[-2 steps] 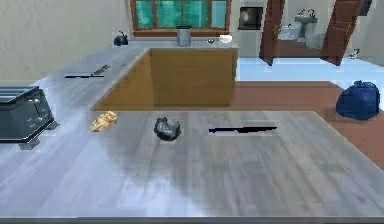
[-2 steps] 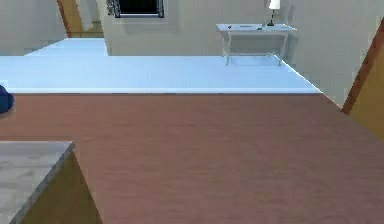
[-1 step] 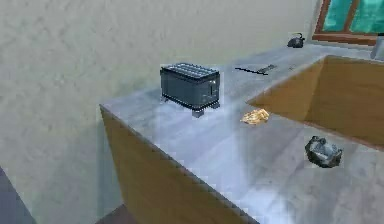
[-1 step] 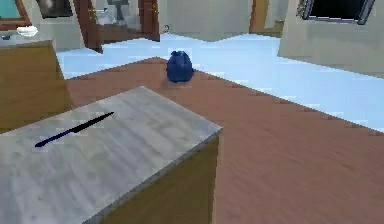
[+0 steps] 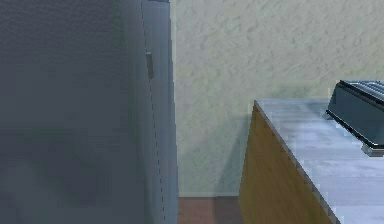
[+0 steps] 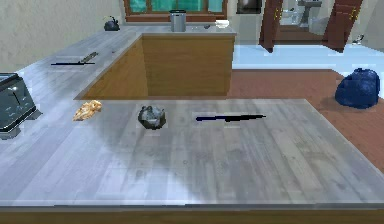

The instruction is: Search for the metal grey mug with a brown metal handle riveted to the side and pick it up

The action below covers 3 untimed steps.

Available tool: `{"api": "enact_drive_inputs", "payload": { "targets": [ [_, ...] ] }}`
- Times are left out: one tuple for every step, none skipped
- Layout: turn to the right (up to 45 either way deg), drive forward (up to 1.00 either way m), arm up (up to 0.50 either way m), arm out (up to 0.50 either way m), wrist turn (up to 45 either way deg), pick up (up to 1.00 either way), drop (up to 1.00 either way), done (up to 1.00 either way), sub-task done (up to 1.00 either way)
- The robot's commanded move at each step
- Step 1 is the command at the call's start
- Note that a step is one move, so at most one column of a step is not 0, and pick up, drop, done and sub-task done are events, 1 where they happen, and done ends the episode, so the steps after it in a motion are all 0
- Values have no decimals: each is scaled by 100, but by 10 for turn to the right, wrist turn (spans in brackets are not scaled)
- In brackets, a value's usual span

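On the arm side view, a small dark-grey rounded vessel [image 6: 152,117] stands on the grey table [image 6: 250,160]. It is the nearest match for the mug, though too small to make out a handle, and it sits between a tan bread-like piece [image 6: 88,110] and a dark knife [image 6: 230,118], apart from both. A toaster [image 6: 12,100] sits at the table's left end, a blue bag [image 6: 358,88] lies on the floor beyond, and a grey pot [image 6: 178,20] stands on the far counter. Ahead there's a tall grey fridge [image 5: 80,110] beside the wall; the gripper's state I cannot tell.
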Motion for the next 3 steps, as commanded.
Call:
{"api": "enact_drive_inputs", "payload": {
  "targets": [
    [0,0,50,0,0,0,0,0,0],
    [0,0,38,0,0,0,0,0,0],
    [0,0,0,44,0,0,0,0,0]
  ]
}}
